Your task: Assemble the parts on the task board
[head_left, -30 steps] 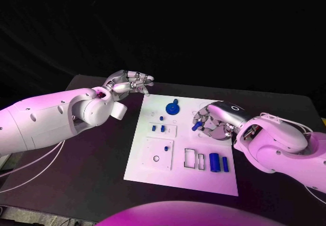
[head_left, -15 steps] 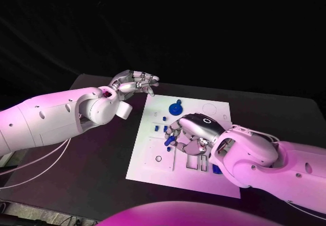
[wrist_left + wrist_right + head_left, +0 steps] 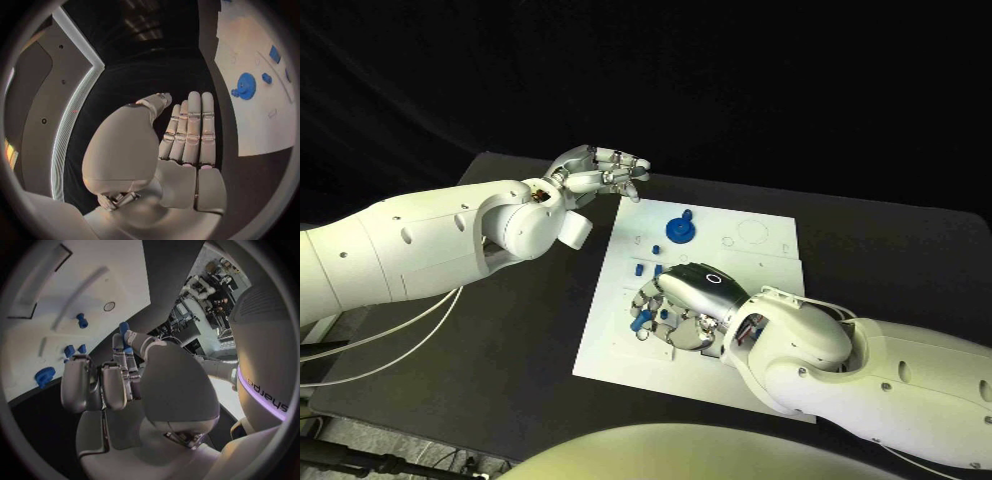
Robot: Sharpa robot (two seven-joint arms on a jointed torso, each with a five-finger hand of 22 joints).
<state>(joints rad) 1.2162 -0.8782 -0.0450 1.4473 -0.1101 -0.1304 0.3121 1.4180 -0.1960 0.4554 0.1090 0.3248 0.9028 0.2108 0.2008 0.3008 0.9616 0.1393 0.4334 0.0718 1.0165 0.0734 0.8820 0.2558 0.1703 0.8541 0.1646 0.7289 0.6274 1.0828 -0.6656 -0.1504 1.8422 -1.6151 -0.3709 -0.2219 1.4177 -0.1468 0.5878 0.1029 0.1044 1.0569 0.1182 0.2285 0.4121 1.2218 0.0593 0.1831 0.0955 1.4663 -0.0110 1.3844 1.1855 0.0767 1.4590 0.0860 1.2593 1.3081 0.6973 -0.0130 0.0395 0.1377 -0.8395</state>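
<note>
The white task board (image 3: 740, 262) lies in the middle of the black table. A blue gear (image 3: 679, 230) stands near its far edge, with small blue pegs (image 3: 640, 268) just nearer. My right hand (image 3: 682, 310) hovers low over the board's near-left part and pinches a small blue part (image 3: 642, 322) at its fingertips. In the right wrist view the blue part (image 3: 124, 329) sits between thumb and finger of the right hand (image 3: 125, 385), above the board (image 3: 62, 285). My left hand (image 3: 600, 172) hangs above the table off the board's far-left corner, holding nothing; the left hand (image 3: 184, 145) has its fingers straight.
Faint circular outlines (image 3: 754, 232) mark the board's far-right area. My right forearm (image 3: 877, 370) covers the board's near-right part. Dark table (image 3: 516, 330) lies bare left of the board. White cables (image 3: 387, 350) hang under my left arm.
My right hand has carried the blue part from the board's right side across to its near-left part. My left hand has drifted slightly right, toward the board's far corner.
</note>
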